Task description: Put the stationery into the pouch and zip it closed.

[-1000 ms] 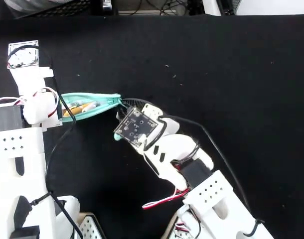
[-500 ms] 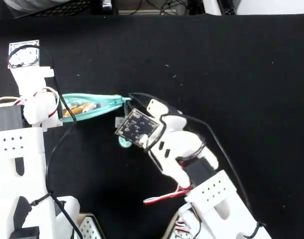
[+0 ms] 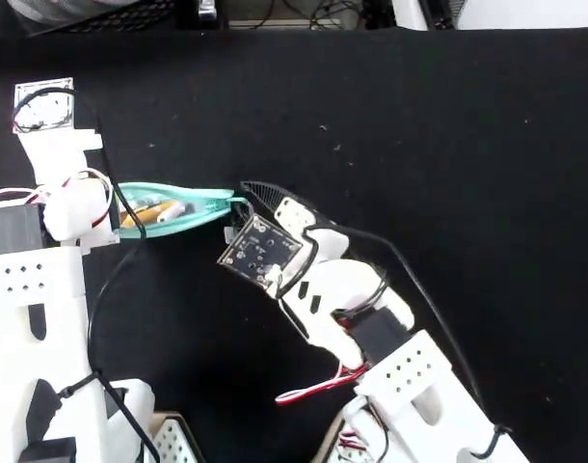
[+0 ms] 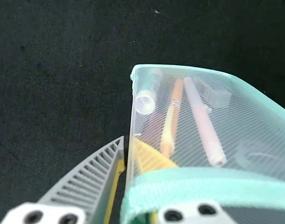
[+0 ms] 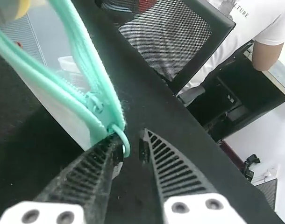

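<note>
The pouch (image 3: 178,207) is see-through with a teal zip band and lies at the left of the black table. An orange pen (image 4: 169,121) and a pink pen (image 4: 203,126) lie inside it. My left gripper (image 3: 120,217) is shut on the pouch's left end, and the teal band (image 4: 194,186) lies against its fingers (image 4: 86,182). My right gripper (image 3: 238,204) is at the pouch's right end, narrowly open (image 5: 132,142). The teal ring pull (image 5: 125,140) sits between its tips, touching one finger (image 5: 93,172). Beyond the slider (image 5: 93,102) the two zip bands part.
The table's far edge (image 3: 304,29) runs along the back. A black mesh chair (image 5: 166,37) and a person in a white shirt are beyond that edge. The right arm's black cable (image 3: 414,280) loops over the cloth.
My right gripper stayed at the pouch's end and opened a little. The left arm and the pouch stayed nearly still.
</note>
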{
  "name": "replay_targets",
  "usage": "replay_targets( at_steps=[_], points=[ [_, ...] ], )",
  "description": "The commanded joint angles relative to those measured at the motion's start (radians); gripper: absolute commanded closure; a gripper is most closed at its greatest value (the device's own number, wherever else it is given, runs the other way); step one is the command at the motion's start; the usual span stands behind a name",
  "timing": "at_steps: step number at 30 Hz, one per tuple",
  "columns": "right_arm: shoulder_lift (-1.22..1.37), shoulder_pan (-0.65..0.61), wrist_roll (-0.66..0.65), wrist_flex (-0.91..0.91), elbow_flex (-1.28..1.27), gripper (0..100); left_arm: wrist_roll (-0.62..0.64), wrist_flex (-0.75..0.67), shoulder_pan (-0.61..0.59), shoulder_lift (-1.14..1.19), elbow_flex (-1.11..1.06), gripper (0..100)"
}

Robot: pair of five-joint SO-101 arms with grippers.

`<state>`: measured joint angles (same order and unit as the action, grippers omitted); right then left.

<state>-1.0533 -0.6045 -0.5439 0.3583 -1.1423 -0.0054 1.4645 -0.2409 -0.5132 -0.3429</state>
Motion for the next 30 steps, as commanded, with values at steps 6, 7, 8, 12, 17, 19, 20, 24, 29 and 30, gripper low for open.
replay_targets(
  at_steps=[6, 7, 8, 12, 17, 19, 20, 24, 29, 30],
  points=[
    [0.096, -0.034, 0.018, -0.025, 0.031, 90.8, 0.005, 0.002, -0.001, 0.018, -0.047, 97],
    [0.124, -0.035, 0.018, -0.025, 0.044, 91.1, 0.005, 0.002, -0.001, 0.018, -0.047, 97],
    [0.147, -0.035, 0.018, -0.025, 0.058, 91.5, 0.005, 0.002, -0.001, 0.018, -0.047, 97],
    [0.197, -0.032, 0.012, -0.025, 0.117, 95.5, 0.005, 0.002, -0.001, 0.018, -0.047, 97],
    [0.153, -0.032, 0.012, -0.014, 0.133, 98.6, 0.002, -0.003, -0.001, 0.018, -0.048, 97],
    [0.111, -0.032, 0.012, 0.011, 0.13, 98.6, 0.002, -0.003, -0.001, 0.018, -0.047, 97],
    [0.085, -0.032, 0.012, 0.043, 0.137, 98.6, 0.003, -0.003, -0.001, 0.018, -0.044, 97],
    [-0.035, -0.034, 0.012, 0.127, 0.18, 98.6, 0.003, -0.005, 0.001, 0.008, -0.035, 97],
    [-0.053, -0.037, 0.012, 0.13, 0.229, 98.6, 0.005, -0.002, 0.001, 0.008, 0.031, 97],
    [-0.044, -0.037, 0.015, 0.129, 0.236, 98.6, 0.005, 0.002, 0.001, 0.008, 0.051, 97]
  ],
)
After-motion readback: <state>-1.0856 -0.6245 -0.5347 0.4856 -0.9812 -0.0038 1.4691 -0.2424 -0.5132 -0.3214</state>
